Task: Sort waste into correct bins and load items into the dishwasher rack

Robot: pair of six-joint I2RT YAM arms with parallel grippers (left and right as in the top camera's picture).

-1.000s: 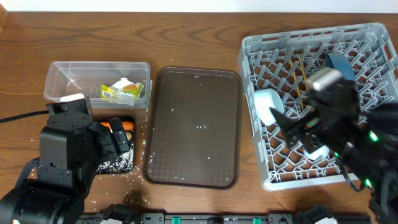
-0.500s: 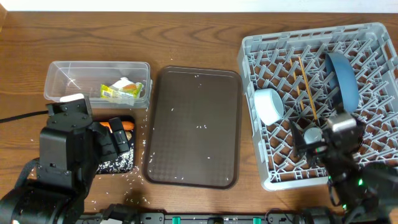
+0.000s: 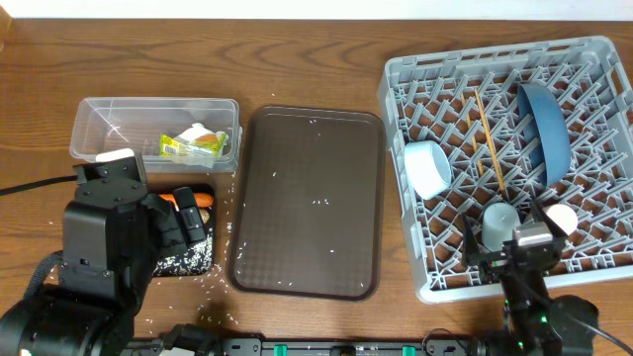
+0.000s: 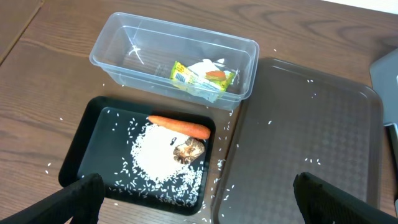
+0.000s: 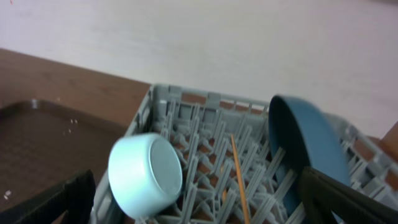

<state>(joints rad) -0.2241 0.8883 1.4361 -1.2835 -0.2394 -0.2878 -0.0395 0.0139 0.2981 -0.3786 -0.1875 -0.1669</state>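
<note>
The left end effector [image 4: 198, 196] and right end effector [image 5: 196, 190] both gape wide, empty. The grey pegged plastic rack [image 3: 392, 99] holds a round white bowl [image 3: 427, 168].

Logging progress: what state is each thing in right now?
clear tub, holds wrapper and tissue
black tray, holds carrot, brown lump and rice
brown serving tray, few rice grains on it
white bowl, on its side in rack
blue plate, on edge in rack
chopsticks, lying across rack pegs
light-blue cup, in rack
left gripper, open
right gripper, open
</note>
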